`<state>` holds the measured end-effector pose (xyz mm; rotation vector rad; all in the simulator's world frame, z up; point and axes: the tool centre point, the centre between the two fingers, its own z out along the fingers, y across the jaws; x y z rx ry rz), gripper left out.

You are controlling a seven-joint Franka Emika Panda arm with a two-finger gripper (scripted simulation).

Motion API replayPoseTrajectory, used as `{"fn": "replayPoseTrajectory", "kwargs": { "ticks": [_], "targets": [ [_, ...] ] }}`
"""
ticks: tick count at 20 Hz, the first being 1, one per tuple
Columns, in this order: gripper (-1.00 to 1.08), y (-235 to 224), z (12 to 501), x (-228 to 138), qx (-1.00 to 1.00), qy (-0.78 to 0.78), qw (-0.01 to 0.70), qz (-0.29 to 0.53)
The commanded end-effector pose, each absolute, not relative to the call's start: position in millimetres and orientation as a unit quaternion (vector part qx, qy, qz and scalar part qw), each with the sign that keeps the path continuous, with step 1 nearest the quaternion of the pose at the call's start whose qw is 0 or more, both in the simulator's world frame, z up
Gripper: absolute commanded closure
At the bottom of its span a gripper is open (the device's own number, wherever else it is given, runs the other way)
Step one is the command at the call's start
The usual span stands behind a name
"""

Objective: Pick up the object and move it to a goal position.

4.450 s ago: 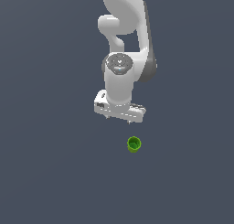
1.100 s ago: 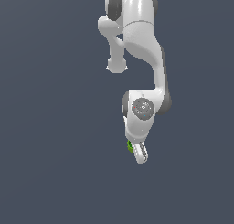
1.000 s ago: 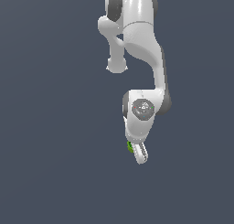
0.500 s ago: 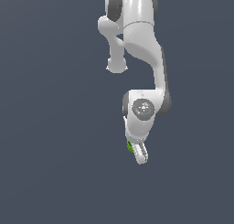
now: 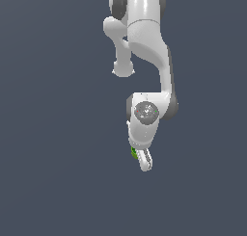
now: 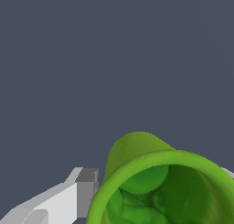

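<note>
1 white robot arm is shown against a plain dark grey-blue ground, reaching down from the top of the exterior view. At the arm's lower end, 1 gripper is seen edge-on. 1 small green cup is pressed against the gripper on the exterior view's left side, mostly hidden behind the gripper's white body, with only a thin green sliver visible.

In the wrist view, the cup is seen very close, filling the space beside 1 white and grey finger, which is touching its outer wall. A 2nd finger is barely visible at the cup's far edge. The cup is gripped between the fingers. Its open mouth is turned toward the wrist camera, its long axis running away from the camera toward the narrower closed end.
</note>
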<state>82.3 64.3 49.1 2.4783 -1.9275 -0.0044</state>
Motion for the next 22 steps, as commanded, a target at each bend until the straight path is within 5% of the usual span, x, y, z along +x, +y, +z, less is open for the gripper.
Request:
{"fn": "replayPoseTrajectory", "kwargs": {
  "ticks": [1, 14, 22],
  "targets": [
    [1.08, 50.8, 57.7, 80.6, 0.789, -0.615, 0.0, 0.0],
    [1.08, -65.8, 124.9, 59.6, 0.789, -0.615, 0.0, -0.001],
    [1.08, -94.9, 142.1, 56.9, 0.789, -0.615, 0.0, 0.0]
  ]
}}
